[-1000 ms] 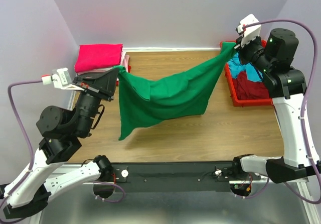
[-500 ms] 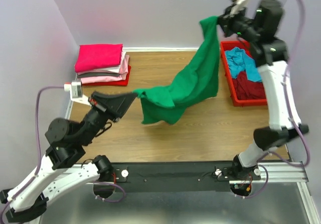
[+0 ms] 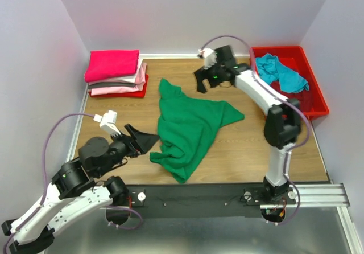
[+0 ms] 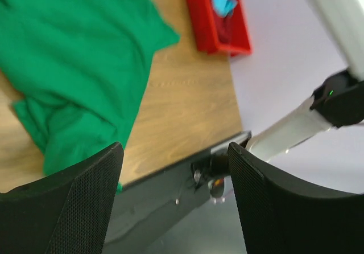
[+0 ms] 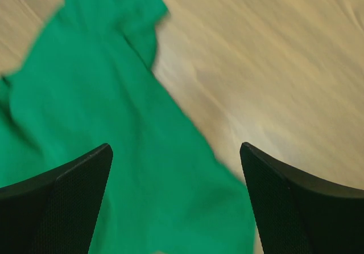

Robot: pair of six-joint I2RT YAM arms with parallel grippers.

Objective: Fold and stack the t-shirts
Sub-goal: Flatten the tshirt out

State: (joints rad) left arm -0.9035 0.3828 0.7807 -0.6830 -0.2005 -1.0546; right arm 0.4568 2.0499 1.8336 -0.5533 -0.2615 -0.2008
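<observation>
The green tee [image 3: 190,126] lies rumpled in the middle of the table [image 3: 256,146], held by neither arm. The left claw [image 3: 149,142] is spread wide with nothing between its fingers, just beside the tee's left edge. The right claw [image 3: 209,86] also gapes wide, over the tee's far end. A stack [image 3: 114,72] of folded tees sits in the far left corner. A teal tee [image 3: 281,73] lies in the bin [image 3: 277,49] at the far right corner.
</observation>
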